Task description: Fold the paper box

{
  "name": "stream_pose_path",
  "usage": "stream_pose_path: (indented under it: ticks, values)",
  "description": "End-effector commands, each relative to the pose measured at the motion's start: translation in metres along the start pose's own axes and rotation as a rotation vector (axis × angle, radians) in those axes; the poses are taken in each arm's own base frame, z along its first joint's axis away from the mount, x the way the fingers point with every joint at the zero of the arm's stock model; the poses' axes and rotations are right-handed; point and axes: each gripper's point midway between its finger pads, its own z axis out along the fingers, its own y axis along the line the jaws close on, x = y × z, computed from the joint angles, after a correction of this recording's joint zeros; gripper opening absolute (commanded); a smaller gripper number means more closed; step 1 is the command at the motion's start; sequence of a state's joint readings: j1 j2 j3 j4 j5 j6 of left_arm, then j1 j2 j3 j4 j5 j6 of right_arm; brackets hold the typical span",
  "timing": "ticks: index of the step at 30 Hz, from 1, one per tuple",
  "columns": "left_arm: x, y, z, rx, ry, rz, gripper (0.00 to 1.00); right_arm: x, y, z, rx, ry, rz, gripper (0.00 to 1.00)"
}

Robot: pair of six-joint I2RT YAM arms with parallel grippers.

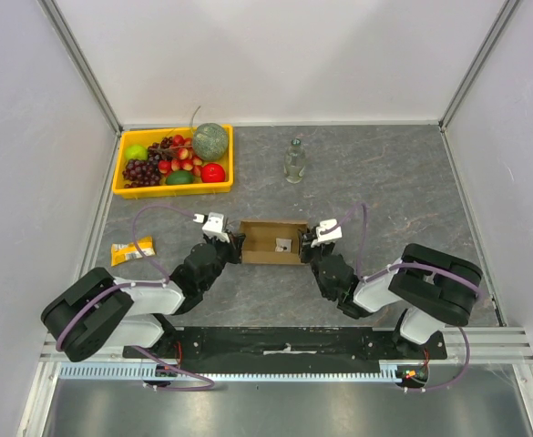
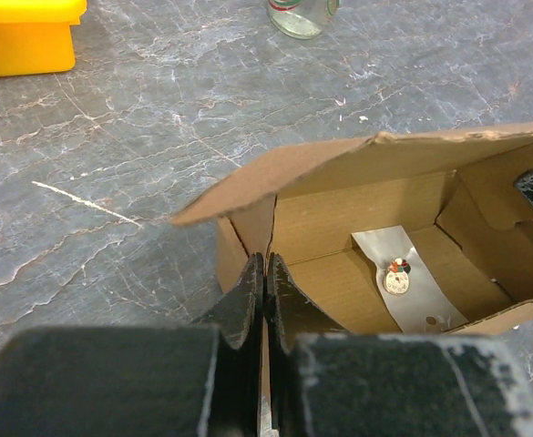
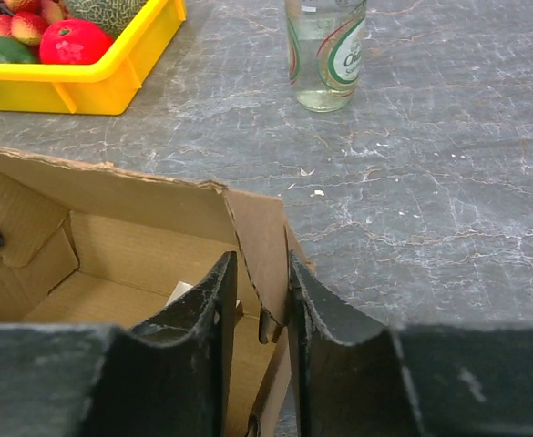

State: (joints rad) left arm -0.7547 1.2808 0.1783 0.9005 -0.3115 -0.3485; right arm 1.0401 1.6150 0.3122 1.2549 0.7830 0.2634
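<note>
Yellow plastic tray [image 1: 157,190] sits back left on the grey marbled tabletop [image 1: 384,182], loaded with a netted green melon [image 1: 210,141], dark grapes [image 1: 141,170] and a red apple [image 1: 213,172]. Clear glass bottle [image 1: 293,161] stands upright off to its right. Small orange snack packet [image 1: 132,250] lies front left.

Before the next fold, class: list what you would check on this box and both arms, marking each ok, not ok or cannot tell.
1. Left fingers pinch the paper box's left end wall: ok.
2. Right fingers grip the right end wall: not ok, they stand apart astride it.
3. Long far flap folded down: not ok, it stands open.
4. Bottle and yellow tray clear of the box: ok.
5. White slip inside lies loose: cannot tell.
</note>
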Motion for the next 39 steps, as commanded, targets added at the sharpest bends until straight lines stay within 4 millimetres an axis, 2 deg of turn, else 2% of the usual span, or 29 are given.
stream_pose_path:
  ticks: [1, 6, 10, 11, 15, 21, 23, 27, 30, 34, 39]
  values:
    - [0.0, -0.005, -0.004, 0.02, -0.005, -0.026, 0.02, -0.015, 0.011, -0.006, -0.067, -0.054, 0.042, 0.38]
    - [0.004, 0.0, -0.006, 0.006, -0.004, -0.008, 0.02, -0.018, 0.021, -0.019, -0.184, -0.017, -0.01, 0.52]
    - [0.004, 0.003, -0.007, -0.002, -0.007, 0.002, 0.02, -0.021, 0.02, -0.032, -0.236, 0.023, -0.047, 0.61]
    - [0.004, 0.003, -0.007, -0.003, -0.011, 0.003, 0.02, -0.03, 0.021, -0.037, -0.258, 0.008, -0.034, 0.64]
    - [0.006, 0.003, -0.006, 0.0, -0.006, 0.018, 0.02, -0.041, 0.024, -0.054, -0.344, 0.043, -0.072, 0.69]
    - [0.007, 0.004, -0.006, 0.0, -0.005, 0.033, 0.02, -0.075, 0.035, -0.084, -0.503, 0.012, -0.073, 0.69]
    - [0.009, 0.003, -0.006, 0.004, -0.004, 0.036, 0.02, -0.089, 0.038, -0.088, -0.536, -0.016, -0.095, 0.7]
    - [0.01, 0.002, -0.006, 0.008, 0.0, 0.038, 0.02, -0.106, 0.05, -0.084, -0.574, 0.012, -0.192, 0.71]
    - [0.01, 0.003, -0.006, 0.008, 0.0, 0.041, 0.02, -0.116, 0.056, -0.072, -0.542, 0.041, -0.2, 0.66]
    - [0.01, 0.001, -0.006, 0.015, 0.001, 0.049, 0.02, -0.113, 0.076, -0.066, -0.624, 0.08, -0.278, 0.64]
    - [0.009, 0.0, -0.007, 0.024, 0.001, 0.052, 0.02, -0.104, 0.084, -0.06, -0.739, 0.077, -0.561, 0.67]
